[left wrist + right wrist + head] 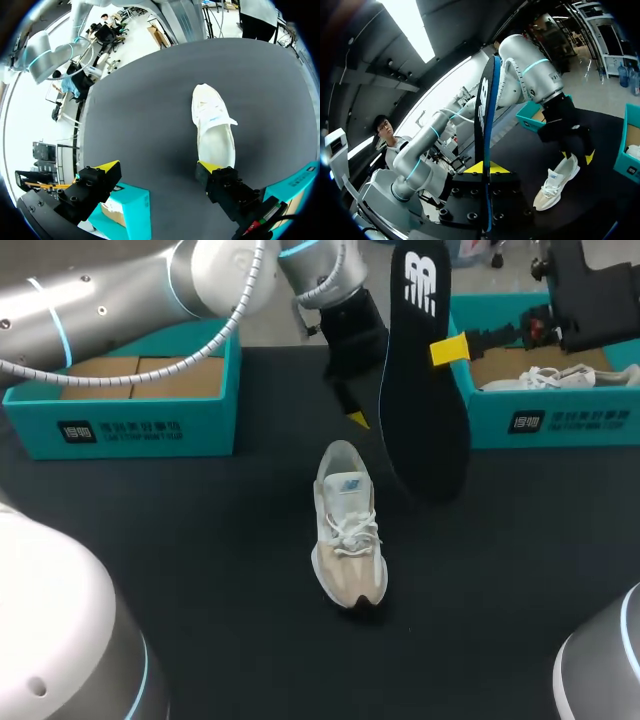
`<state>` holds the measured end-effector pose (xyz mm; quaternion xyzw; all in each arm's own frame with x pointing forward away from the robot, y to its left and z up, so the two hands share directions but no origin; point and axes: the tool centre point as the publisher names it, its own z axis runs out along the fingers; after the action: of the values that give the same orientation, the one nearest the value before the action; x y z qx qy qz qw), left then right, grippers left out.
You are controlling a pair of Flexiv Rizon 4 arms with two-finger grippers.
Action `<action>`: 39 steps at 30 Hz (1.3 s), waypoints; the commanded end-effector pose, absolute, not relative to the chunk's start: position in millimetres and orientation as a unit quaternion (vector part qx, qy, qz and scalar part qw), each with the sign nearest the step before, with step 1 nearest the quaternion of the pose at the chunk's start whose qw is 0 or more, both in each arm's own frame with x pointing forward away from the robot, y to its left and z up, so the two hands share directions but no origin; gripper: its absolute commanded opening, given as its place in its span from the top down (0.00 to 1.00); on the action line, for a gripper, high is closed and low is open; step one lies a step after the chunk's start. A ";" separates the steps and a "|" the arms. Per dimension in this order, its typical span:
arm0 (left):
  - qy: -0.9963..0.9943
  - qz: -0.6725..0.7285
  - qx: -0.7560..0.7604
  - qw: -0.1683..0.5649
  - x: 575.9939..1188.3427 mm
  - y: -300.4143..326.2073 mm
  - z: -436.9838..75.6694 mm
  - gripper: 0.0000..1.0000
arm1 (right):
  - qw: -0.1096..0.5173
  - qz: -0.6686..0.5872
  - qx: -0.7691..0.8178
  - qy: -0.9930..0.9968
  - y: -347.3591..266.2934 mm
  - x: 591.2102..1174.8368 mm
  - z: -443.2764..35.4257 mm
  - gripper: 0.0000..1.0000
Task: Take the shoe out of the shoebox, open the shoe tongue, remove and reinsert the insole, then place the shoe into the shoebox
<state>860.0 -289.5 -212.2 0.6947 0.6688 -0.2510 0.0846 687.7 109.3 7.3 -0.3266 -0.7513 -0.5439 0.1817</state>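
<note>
Shoebox (585,422) holds 1 white shoe (560,378); beige sneaker (349,530) lies outside.

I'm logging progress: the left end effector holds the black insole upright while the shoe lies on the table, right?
No. The right end effector holds the black insole upright, as the right wrist view shows; the shoe does lie on the table.

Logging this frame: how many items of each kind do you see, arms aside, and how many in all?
Shoeboxes: 2, the left shoebox and the right shoebox
Shoes: 2, the loose shoe and the boxed shoe inside the right shoebox
Insoles: 1, the insole clamped in the right gripper
Total: 5
</note>
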 end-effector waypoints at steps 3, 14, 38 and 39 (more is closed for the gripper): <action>0.663 -0.275 0.686 0.115 862.1 -282.7 -200.7 0.00 | 0.221 -0.542 -0.339 -0.736 101.8 713.5 2.4 1.00; 0.629 -0.326 0.659 0.254 855.2 -283.7 -162.3 0.00 | 0.285 -0.520 -0.389 -0.705 81.3 749.4 4.3 1.00; 0.571 -0.354 0.621 0.403 838.3 -264.3 -111.3 0.00 | 0.337 -0.489 -0.469 -0.653 48.0 788.7 17.4 1.00; 0.571 -0.354 0.621 0.403 838.3 -264.3 -111.3 0.00 | 0.337 -0.489 -0.469 -0.653 48.0 788.7 17.4 1.00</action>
<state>846.1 -270.1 -109.1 0.6275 0.5728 -0.3528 0.3922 788.2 47.0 16.9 -0.4685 -0.6528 -0.4906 0.3371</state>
